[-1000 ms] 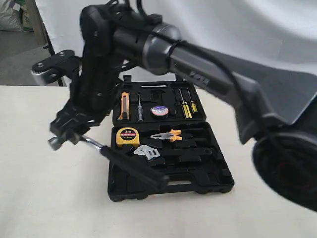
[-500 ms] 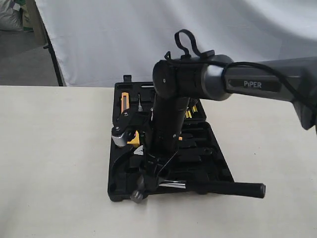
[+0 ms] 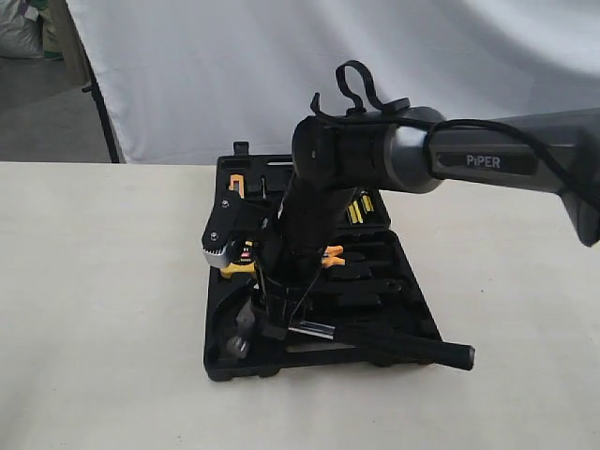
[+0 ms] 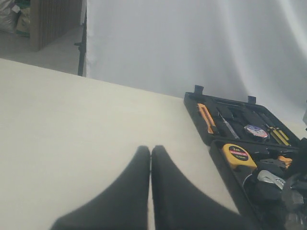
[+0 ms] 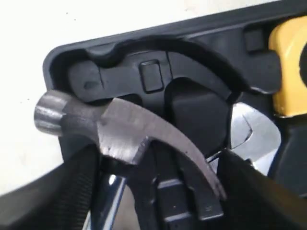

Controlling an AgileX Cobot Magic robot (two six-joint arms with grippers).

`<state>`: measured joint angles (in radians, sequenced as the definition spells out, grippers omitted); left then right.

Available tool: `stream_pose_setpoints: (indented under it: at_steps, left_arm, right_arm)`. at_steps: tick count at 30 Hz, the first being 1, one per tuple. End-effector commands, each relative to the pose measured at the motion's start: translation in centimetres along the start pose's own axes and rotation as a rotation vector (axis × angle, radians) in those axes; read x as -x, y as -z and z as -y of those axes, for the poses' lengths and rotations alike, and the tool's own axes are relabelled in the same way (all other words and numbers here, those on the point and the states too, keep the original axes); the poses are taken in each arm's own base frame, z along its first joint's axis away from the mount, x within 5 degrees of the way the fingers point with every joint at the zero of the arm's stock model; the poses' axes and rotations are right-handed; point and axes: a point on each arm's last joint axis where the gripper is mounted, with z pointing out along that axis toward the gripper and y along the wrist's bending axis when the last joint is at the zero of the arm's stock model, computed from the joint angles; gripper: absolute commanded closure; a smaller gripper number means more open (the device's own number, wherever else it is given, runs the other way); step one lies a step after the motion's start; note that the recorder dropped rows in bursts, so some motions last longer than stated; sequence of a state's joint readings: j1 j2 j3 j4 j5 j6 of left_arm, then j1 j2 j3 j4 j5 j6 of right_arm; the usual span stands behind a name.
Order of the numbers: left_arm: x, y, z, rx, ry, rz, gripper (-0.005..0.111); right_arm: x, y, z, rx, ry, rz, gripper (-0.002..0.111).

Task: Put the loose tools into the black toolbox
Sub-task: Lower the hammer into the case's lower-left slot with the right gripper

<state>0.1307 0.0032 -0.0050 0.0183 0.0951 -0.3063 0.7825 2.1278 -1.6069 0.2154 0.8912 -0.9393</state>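
Hammer (image 3: 403,347) lowered nearer black toolbox (image 3: 401,274), beige tabletop (image 3: 103,281), white backdrop (image 3: 206,75)

Left of toolbox: open counter (image 3: 94,281), wide room; only the left tool (image 4: 149,149), fingers pressed together, hangs over it.
Right of toolbox: open counter to the frame edge.
Over toolbox (image 3: 412,300): right arm (image 3: 323,206) stands across the middle and blocks reach from above.
Front rim: hammer (image 3: 394,345), clamped in the right tool (image 5: 158,158), lies along it; shaft juts past the right corner.
Front-left recess: hammer head hangs over it; wrench (image 5: 252,136) and tape measure (image 5: 288,67) crowd one side.
Behind: backdrop (image 3: 187,75) near the lid.
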Motion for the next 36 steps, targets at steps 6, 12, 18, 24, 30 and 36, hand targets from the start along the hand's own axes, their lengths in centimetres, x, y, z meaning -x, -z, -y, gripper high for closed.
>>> stream_pose_setpoints:
  at_steps: [6,12,18,24,30,36]
  left_arm:
    - [0.2,0.0,-0.1,0.021,0.000,0.020,0.106]
    - [0.2,0.0,-0.1,0.021,0.000,0.020,0.106]
    - [0.2,0.0,-0.1,0.021,0.000,0.020,0.106]
    - [0.2,0.0,-0.1,0.021,0.000,0.020,0.106]
    - [0.2,0.0,-0.1,0.021,0.000,0.020,0.106]
    - [0.2,0.0,-0.1,0.021,0.000,0.020,0.106]
  right_arm:
    - [0.7,-1.8,1.4,-0.114,0.058,0.087,0.109]
    - [-0.3,-4.1,0.9,-0.032,0.150,0.019,0.109]
    - [-0.3,-4.4,-0.2,0.057,0.206,-0.023,0.109]
    - [0.6,-4.6,-1.1,0.057,0.242,-0.016,0.108]
    - [0.7,-4.7,-1.3,0.059,0.252,-0.020,0.058]
    - [1.5,-1.7,-1.4,0.031,0.254,0.019,0.011]
